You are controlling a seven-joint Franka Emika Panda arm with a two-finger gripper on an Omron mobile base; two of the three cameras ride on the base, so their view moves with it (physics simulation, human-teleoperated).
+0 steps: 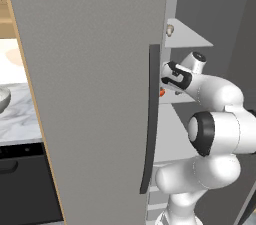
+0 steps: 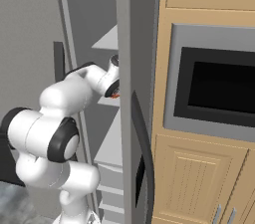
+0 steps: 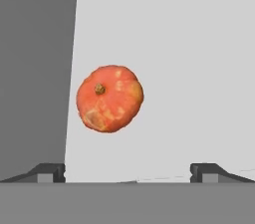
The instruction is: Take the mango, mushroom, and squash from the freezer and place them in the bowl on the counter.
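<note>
The task seems to be at an early stage. The gripper is inside the freezer, its two tips stand wide apart and hold nothing. In the hand view an orange-red round fruit with a small brown stem scar lies on a pale shelf, at about 11 o'clock from the point between the tips and apart from them. I judge it is the mango or the squash, but I cannot tell which one.

The mushroom is on a higher shelf in the left base view, at about 12 o'clock from the hand, not touched. A third item I cannot find.

The bowl stands on the counter at the far left edge of that view, at about 9 o'clock from the arm; what is inside it is hidden by the frame edge. So I judge that at least two items are left to carry.

The freezer door is open, with its long dark handle in front of the camera. The counter is white marble with grey veins, over a black appliance. On the other side, in the right base view, a built-in oven sits in light wood cabinets.
</note>
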